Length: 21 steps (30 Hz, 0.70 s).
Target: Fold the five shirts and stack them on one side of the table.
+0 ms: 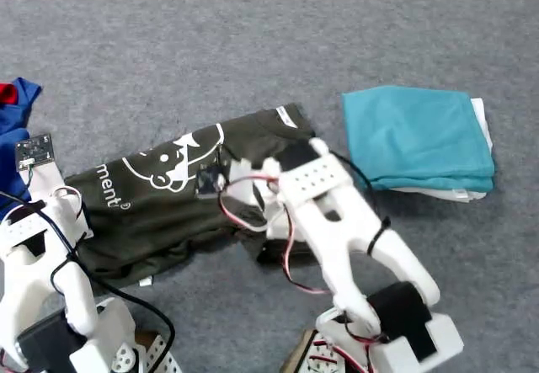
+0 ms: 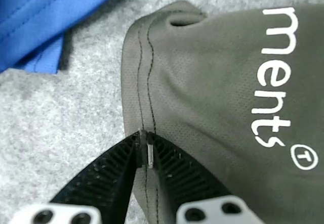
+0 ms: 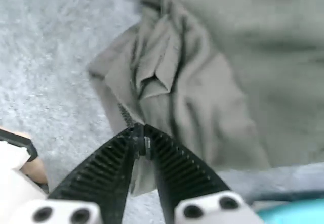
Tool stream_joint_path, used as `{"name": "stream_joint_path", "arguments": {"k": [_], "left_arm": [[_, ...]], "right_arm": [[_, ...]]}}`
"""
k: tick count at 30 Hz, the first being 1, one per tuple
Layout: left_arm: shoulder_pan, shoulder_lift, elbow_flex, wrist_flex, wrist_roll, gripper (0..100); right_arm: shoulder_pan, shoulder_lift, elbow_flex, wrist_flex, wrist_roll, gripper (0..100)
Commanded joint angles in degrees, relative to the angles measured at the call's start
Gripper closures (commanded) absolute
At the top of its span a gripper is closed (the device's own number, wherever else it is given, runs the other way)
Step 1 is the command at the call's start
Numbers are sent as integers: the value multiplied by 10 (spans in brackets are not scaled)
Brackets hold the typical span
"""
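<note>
High view, olive shirt (image 1: 168, 200) — long axis diagonal

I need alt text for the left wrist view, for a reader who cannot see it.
The left gripper is shut on the stitched edge of an olive shirt with white print, lying on the grey table. A blue shirt lies apart from it.

Grey table (image 1: 126, 53), olive shirt (image 1: 168, 213), blue shirt (image 1: 13, 112), folded stack (image 1: 413, 137)
</note>
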Motion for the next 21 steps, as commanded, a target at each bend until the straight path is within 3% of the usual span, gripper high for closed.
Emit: {"name": "stream_joint_path", "arguments": {"k": [1,6,14,17,21], "left_arm": [[4,-14,0,-8,-4,981],[4,-14,0,-8,-4,981],[4,-14,0,-8,-4,981],[4,-14,0,-8,-4,981],[3,-12,-2,-8,-4,981]], "right_arm": [[10,46,-103,32,6,995],[21,170,-262,65,18,995],[27,399,-660,232,86,995],[35,434,-683,232,87,995],[36,373,-582,229,90,994]]}}
